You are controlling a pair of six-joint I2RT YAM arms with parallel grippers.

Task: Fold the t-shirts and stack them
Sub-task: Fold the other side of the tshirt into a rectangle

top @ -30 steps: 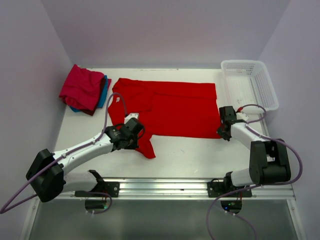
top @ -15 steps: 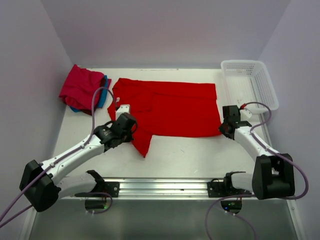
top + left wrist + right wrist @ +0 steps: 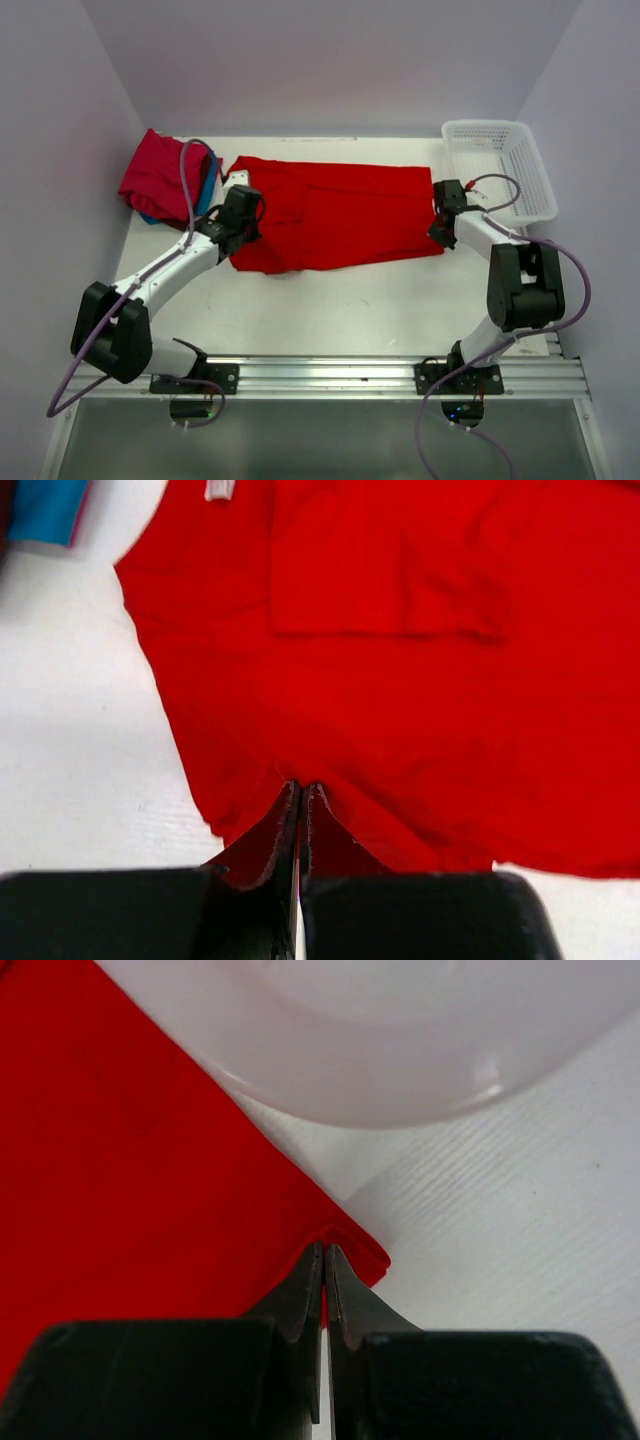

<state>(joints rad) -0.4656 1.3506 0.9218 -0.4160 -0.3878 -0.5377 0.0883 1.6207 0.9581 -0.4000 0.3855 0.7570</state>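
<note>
Red shirt (image 3: 340, 215) could slip free as I fold.
Left gripper (image 3: 302, 792) and right gripper (image 3: 324, 1252) pinch only its thin edges.

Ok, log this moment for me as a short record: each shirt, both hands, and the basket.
red t-shirt: spread across the table, gripped at both ends
left hand: shut on the red t-shirt's near edge, at its left end
right hand: shut on the red t-shirt's right corner
crimson-pink t-shirt: folded, far-left corner, lying on the teal-blue t-shirt
white basket: far-right corner, just past the right hand
</note>
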